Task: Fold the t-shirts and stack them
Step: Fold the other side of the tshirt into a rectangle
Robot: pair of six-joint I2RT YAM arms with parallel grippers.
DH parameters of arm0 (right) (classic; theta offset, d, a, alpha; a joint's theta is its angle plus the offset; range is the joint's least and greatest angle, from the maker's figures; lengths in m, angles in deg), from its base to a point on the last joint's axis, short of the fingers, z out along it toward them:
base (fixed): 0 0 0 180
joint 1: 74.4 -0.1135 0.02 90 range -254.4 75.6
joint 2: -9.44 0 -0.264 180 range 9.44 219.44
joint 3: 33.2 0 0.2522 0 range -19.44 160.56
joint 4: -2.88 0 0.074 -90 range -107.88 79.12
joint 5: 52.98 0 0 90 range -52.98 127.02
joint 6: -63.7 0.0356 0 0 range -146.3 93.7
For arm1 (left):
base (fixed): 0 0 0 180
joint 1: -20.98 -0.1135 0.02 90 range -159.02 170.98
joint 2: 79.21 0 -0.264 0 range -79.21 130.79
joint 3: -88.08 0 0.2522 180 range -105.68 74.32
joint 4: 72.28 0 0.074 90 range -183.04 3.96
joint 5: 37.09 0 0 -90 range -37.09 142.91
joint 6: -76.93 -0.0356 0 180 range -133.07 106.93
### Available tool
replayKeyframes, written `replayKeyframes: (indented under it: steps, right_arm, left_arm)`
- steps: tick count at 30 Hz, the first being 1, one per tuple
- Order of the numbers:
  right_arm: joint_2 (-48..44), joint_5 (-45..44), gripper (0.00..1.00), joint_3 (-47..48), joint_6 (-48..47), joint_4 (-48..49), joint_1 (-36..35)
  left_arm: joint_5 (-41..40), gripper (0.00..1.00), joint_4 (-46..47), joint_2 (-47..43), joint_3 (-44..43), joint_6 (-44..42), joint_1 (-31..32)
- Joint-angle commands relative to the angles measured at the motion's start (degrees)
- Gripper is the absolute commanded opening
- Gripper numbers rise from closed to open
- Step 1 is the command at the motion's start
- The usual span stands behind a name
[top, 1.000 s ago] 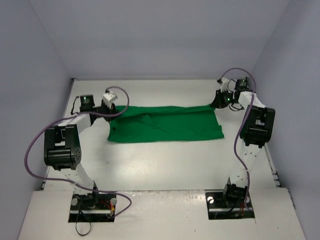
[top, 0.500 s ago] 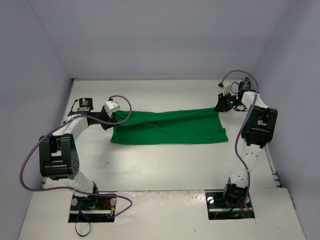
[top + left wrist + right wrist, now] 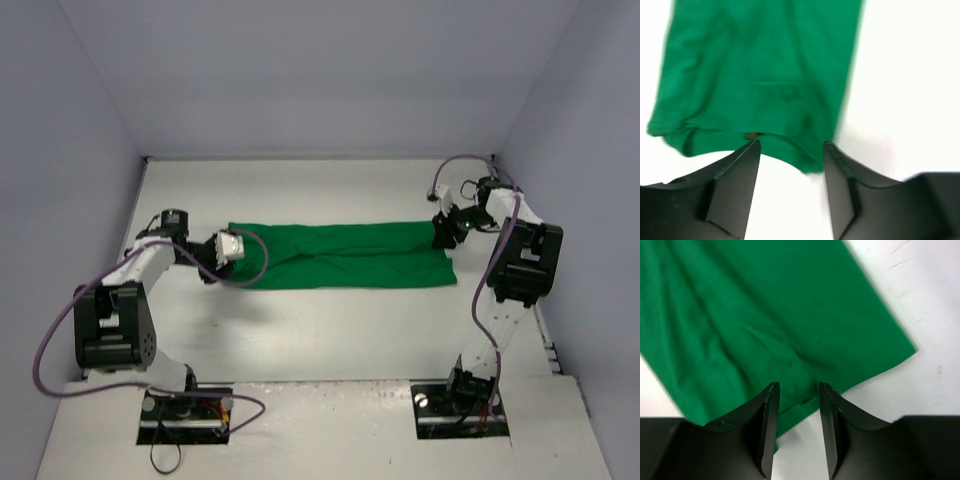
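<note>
Green t-shirt [image 3: 340,255] lying as a long folded band on the worktop [image 3: 330,330]. Left end effector [image 3: 791,145] and right end effector [image 3: 799,387] sit at its opposite ends, jaws parted, gripping nothing. Risk: a withdrawing fingertip may snag the hem and drag the fold askew. No legible writing.

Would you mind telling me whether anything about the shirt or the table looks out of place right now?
Nothing serious: the green t-shirt lies as a long, wrinkled band across the table. The left wrist view shows a small brownish speck on its hem, too blurred to identify.
</note>
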Motion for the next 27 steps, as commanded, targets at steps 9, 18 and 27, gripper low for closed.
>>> replayKeyframes:
  steps: [9, 18, 27]
  right_arm:
    - [-16.0, 1.5, 0.39, -1.8, -12.9, -5.4, 0.8]
    - [-3.8, 11.0, 0.20, 9.2, 8.9, -4.9, -4.5]
    - [-1.9, 10.9, 0.20, 9.3, 11.5, -5.1, -4.4]
  left_arm:
    - [6.7, 0.54, -2.5, -9.3, -3.5, 5.0, 1.1]
    - [-6.8, 0.39, 11.8, 11.4, -22.1, 60.3, 11.3]
    - [-3.0, 0.31, 9.9, 27.5, -31.2, 78.9, 14.2]
